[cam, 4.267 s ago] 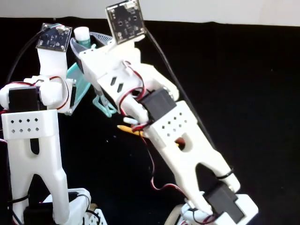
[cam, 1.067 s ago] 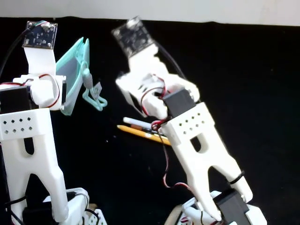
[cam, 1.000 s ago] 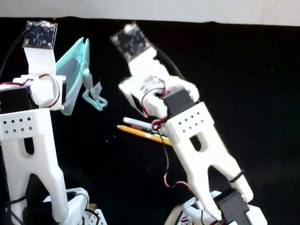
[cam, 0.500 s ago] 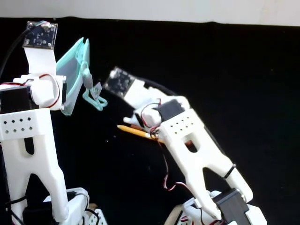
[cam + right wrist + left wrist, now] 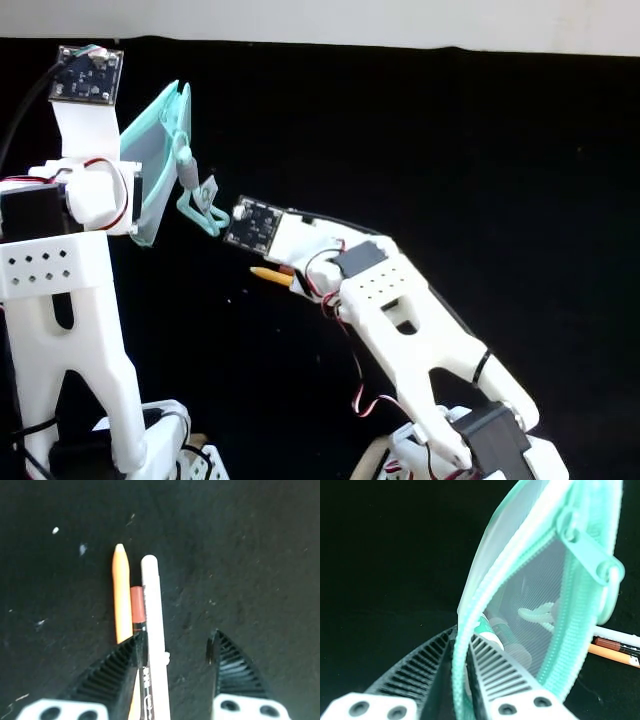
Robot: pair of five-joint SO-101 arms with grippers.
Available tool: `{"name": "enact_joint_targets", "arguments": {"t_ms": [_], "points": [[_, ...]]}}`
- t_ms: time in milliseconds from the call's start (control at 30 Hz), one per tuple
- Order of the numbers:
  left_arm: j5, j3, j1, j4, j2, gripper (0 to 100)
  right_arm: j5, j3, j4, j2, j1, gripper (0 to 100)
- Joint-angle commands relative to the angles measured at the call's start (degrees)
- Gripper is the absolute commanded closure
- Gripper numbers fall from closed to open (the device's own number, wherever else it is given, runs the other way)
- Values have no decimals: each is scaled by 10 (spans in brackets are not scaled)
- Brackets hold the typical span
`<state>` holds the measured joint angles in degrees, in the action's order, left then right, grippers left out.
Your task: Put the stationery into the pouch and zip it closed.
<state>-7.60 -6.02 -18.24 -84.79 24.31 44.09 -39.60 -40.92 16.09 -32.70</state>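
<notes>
While holding the right claw spread wide, lines up along the white pen, brown pen and pencil, side by side by one finger near the middle of the table. Pinches the open pouch up high with the left claw.

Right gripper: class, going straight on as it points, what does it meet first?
Probably the white pen on the black table, lying just inside one finger of the right gripper; depth is unclear.

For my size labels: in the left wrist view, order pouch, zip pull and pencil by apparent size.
1. pouch
2. zip pull, close to the camera
3. pencil, farther off and partly hidden by the pouch
</notes>
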Motion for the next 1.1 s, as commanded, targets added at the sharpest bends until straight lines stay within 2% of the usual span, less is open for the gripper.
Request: {"name": "enact_joint_targets", "arguments": {"t_ms": [0,700,1067], "points": [[3,-4,-8,3,-2,993,12,0,37,-21,7,796],[3,-4,-8,4,-2,993,12,121,54,-247,9,796],[3,-4,-8,5,-2,993,9,240,51,-350,70,796]]}}
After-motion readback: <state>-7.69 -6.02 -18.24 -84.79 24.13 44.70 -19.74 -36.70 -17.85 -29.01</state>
